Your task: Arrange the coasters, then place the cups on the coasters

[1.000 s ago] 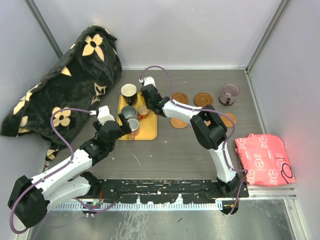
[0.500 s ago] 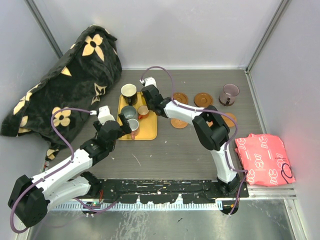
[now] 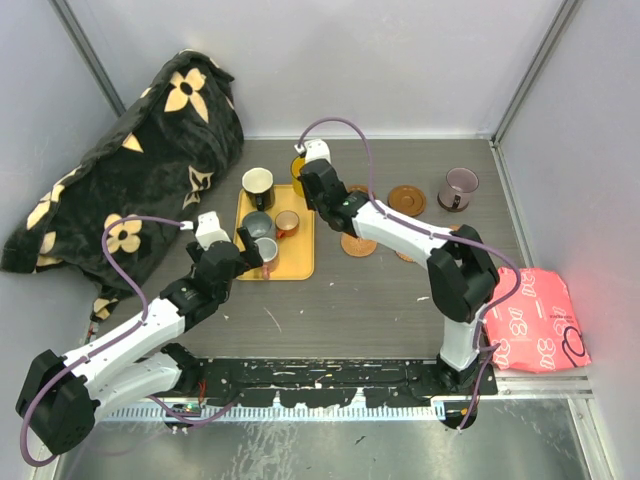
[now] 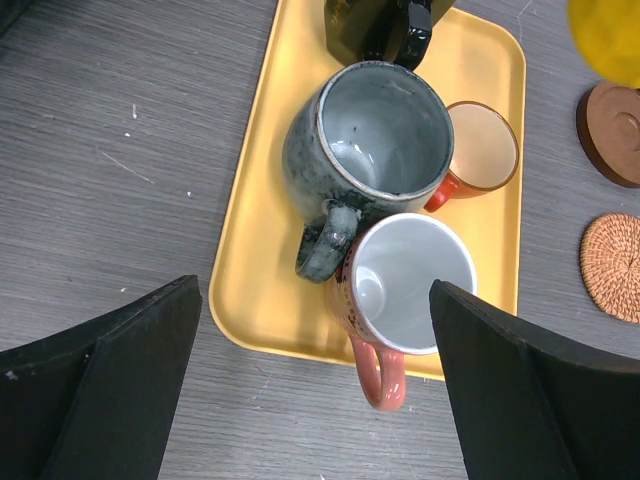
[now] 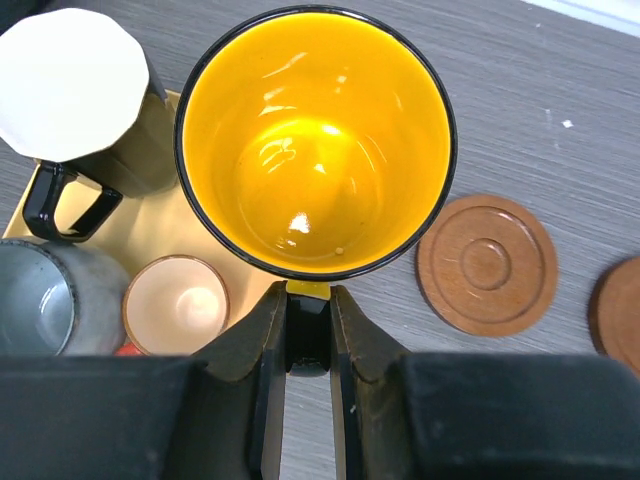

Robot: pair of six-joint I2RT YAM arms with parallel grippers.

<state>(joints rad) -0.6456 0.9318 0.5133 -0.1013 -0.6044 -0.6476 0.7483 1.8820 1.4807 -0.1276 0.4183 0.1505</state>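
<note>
My right gripper (image 5: 308, 300) is shut on the handle of the yellow-orange cup (image 5: 315, 135), held above the tray's back right corner (image 3: 298, 165). On the yellow tray (image 3: 298, 262) stand the black cup (image 3: 257, 183), the grey cup (image 4: 375, 140), the small copper-brown cup (image 4: 483, 148) and the white cup (image 4: 415, 283) with a pink handle. My left gripper (image 4: 315, 390) stands open over the tray's near edge, with the white cup's handle below and beyond its fingers, untouched. Reddish-brown coasters (image 3: 407, 199) (image 3: 358, 245) (image 5: 487, 265) lie right of the tray. The purple-grey cup (image 3: 458, 187) stands at the far right.
A black blanket with cream flowers (image 3: 150, 140) is heaped at the back left. A pink printed bag (image 3: 525, 315) lies at the right front. Grey walls close in the table on three sides. My right arm partly covers other coasters.
My right gripper has carried the yellow-orange cup up off the tray, backward and to the right, toward the coasters. The left arm has not moved.
</note>
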